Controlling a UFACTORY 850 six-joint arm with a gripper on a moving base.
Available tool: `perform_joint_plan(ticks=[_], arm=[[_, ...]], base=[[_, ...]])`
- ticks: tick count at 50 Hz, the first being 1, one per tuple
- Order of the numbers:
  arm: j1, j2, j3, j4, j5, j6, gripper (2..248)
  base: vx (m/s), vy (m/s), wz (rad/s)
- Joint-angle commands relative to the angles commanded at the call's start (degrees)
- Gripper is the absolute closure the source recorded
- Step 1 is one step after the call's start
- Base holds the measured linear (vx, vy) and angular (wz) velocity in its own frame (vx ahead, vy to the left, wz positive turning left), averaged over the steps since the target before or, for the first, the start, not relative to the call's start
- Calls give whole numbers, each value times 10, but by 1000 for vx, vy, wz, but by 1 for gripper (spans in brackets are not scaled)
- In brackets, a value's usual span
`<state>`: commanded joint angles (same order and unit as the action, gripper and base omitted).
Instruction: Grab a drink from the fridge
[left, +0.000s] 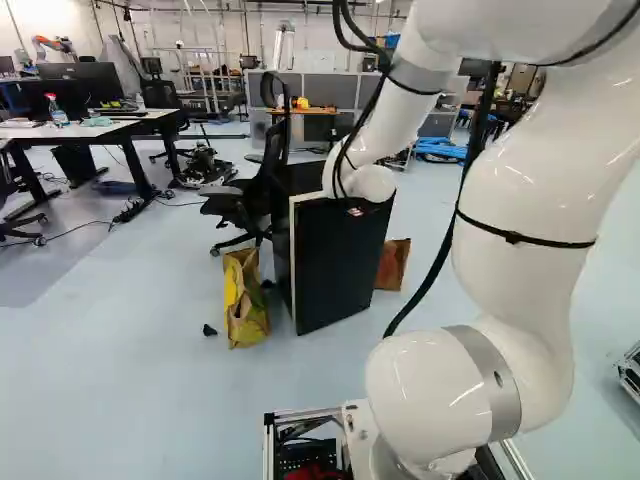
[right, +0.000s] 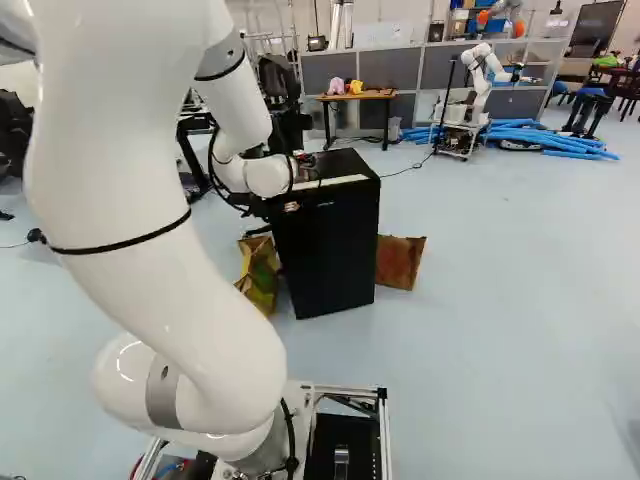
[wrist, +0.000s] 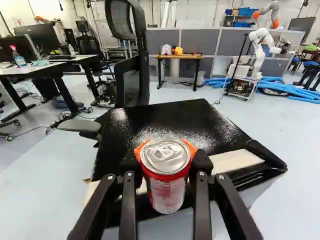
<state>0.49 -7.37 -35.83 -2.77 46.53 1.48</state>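
Observation:
In the right base view my gripper, partly hidden by the wrist, is at the top of the black fridge. The wrist view shows the gripper shut on a red and silver drink can, with orange pads on both sides of it. The can is upright, its lid facing the camera, near the front edge of the fridge top. Whether its base touches anything is hidden. The fridge's dark front faces my base; I cannot tell whether its door is fully closed.
Beside the fridge stand a yellow-brown paper bag and a brown bag. An office chair is close behind its left side. Desks are farther left. Another robot and blue tubes are at the back.

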Motion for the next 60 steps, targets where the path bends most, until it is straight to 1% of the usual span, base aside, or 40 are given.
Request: perform_joint_plan(ticks=[14, 30, 48, 60], arm=[[-1, 63, 83, 7, 9, -4, 150], [-3, 122, 160, 14, 18, -8, 150], [-4, 174, 229, 21, 26, -11, 150], [-4, 199, 263, 24, 30, -13, 150]], base=[[0, 0, 0], [0, 0, 0], [0, 0, 0], [0, 0, 0]])
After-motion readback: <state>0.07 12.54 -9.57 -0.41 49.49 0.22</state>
